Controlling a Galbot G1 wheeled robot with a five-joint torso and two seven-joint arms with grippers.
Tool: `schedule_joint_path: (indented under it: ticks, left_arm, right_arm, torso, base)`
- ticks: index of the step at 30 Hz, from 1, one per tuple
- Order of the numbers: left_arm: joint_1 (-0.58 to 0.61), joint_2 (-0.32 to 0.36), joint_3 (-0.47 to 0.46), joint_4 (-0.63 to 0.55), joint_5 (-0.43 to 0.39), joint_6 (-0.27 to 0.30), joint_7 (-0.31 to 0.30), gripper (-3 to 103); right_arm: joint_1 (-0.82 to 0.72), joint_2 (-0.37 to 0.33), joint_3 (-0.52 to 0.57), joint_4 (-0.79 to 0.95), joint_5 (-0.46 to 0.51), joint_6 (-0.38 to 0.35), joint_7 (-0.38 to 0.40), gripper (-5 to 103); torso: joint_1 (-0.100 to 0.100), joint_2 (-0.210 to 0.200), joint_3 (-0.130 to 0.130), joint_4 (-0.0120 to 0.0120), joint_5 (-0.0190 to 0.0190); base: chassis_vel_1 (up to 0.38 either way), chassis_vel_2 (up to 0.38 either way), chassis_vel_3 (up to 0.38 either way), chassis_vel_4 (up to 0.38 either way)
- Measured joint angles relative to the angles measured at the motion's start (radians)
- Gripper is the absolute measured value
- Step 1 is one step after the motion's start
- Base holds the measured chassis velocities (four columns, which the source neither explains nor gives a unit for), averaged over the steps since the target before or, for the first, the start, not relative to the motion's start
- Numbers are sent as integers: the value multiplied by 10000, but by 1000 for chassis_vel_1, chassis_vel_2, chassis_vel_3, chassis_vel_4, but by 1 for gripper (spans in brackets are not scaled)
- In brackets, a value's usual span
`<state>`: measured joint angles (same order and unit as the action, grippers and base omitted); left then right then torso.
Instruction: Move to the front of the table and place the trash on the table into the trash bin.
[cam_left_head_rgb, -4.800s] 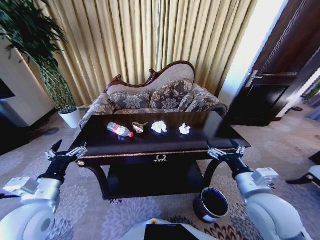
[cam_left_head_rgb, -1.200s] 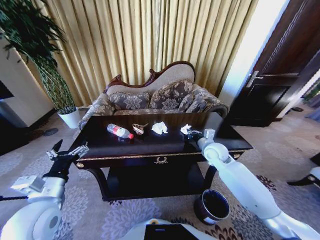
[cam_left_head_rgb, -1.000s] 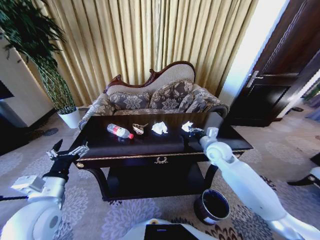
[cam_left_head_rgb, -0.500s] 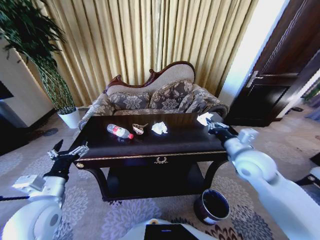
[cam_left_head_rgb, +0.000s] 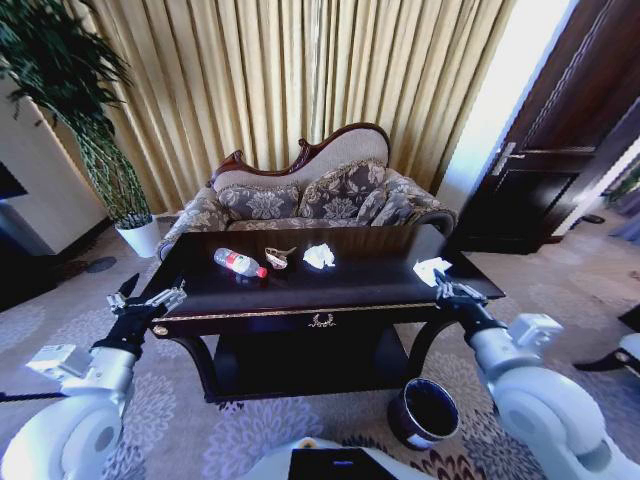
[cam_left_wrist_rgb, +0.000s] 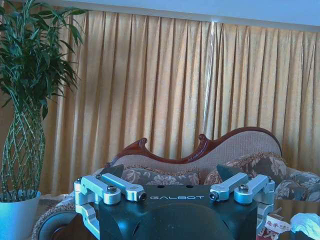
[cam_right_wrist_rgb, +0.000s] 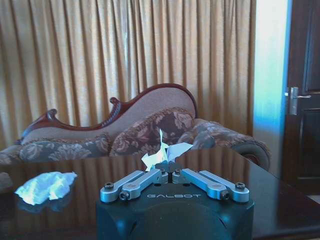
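On the dark-brown table lie a clear bottle with a red label, a tan crumpled wrapper and a white tissue. A second crumpled white tissue is pinched in my right gripper, held just above the table's front right corner. In the right wrist view the right gripper is shut on that tissue, and the other tissue lies on the tabletop. My left gripper stands open off the table's front left corner. The dark round trash bin stands on the carpet below my right arm.
A patterned sofa stands behind the table, before gold curtains. A white plant pot with a tall plant is at the back left. A dark door is at the right. Carpet surrounds the table.
My right gripper took the rightmost tissue off the table, lifted it and carried it right and back toward the front right corner. The left arm barely moved.
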<state>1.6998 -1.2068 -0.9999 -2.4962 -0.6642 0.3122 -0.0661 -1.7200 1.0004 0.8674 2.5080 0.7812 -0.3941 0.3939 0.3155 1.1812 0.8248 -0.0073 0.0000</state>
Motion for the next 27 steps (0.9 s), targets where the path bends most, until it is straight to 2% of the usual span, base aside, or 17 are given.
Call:
schedule_joint_path:
  ticks: [10,21,27]
  left_arm:
    - [67,-104,-101,-37,-6,-20,9,100]
    - [132,-110,-260,-40,-69,-30,117,100]
    - [141,-93,-258,-14,-79,-31,203,100]
  right_arm:
    - [-376,331,21,-40,-473,249,-72,0]
    - [-365,387,-98,-63,-615,357,-149,0]
    - [-291,125,-364,-67,-685,650,-749,0]
  torso:
    - [0,0,0,-1,0]
    - [2,-2,1,-1,0]
    - [1,-2,1,-1,0]
  base:
    - [0,0,0,0]
    - [6,-9,-11,6]
    - [49,-53,-40,46]
